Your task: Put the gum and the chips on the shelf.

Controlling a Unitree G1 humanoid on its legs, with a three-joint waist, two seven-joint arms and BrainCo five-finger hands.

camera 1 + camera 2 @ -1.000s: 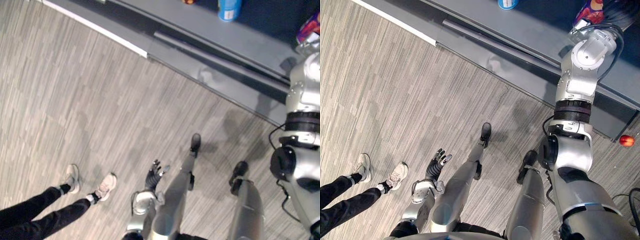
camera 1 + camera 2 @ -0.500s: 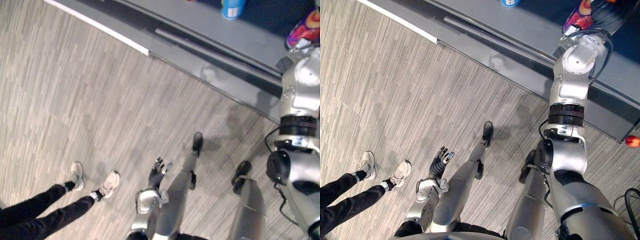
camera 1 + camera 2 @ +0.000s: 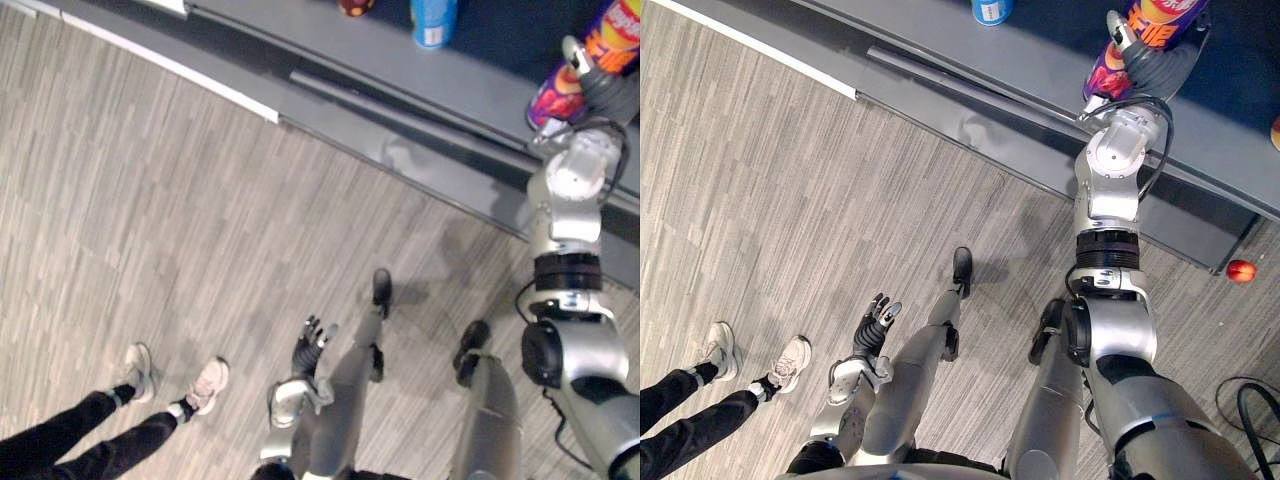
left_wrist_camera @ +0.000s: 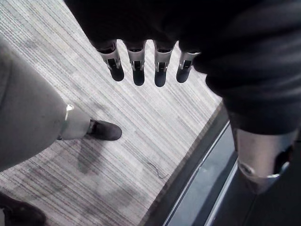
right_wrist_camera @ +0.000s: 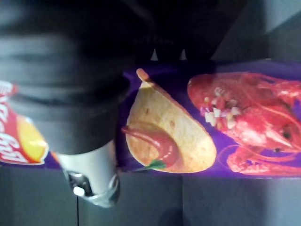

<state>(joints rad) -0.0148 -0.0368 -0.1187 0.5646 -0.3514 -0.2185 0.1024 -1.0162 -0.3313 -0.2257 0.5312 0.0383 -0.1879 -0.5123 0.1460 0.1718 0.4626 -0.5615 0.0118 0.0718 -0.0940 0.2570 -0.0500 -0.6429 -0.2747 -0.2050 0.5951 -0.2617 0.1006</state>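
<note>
the right hand (image 3: pixel 1155 58) is closed round the chips can (image 3: pixel 1102 75), reaching out over the shelf (image 3: pixel 1040 60). in the right wrist view its thumb (image 5: pixel 89 181) lies against the purple side of the can, while the fingers are hidden under the dark cover, so only the wrap of the hand about the tube can be read. the far end of the can is cut off by the top edge of both eye views, and whether its near end touches the shelf cannot be told. the can's long axis is tilted, running from the shelf's front edge away toward the back and to the robot's right, the purple end nearer the robot and the orange end farther off. the left hand (image 3: pixel 308 350) hangs low beside the body, well apart from the shelf, its fingers (image 4: pixel 136 70) straight, loosely spread and holding nothing. the shelf is a long grey board with a dark back, crossing the top of the eye views at a slant. on it, to the left of the chips can and well apart from it, stands a blue can (image 3: pixel 432 20), with a dark red thing (image 3: pixel 355 8) just beyond, cut off by the frame. the floor (image 3: pixel 150 200) is grey with fine stripes. a small red round thing (image 3: pixel 1240 270) lies on it past the shelf's right end. at the lower left stands a person in dark trousers and pale shoes (image 3: pixel 205 385).
</note>
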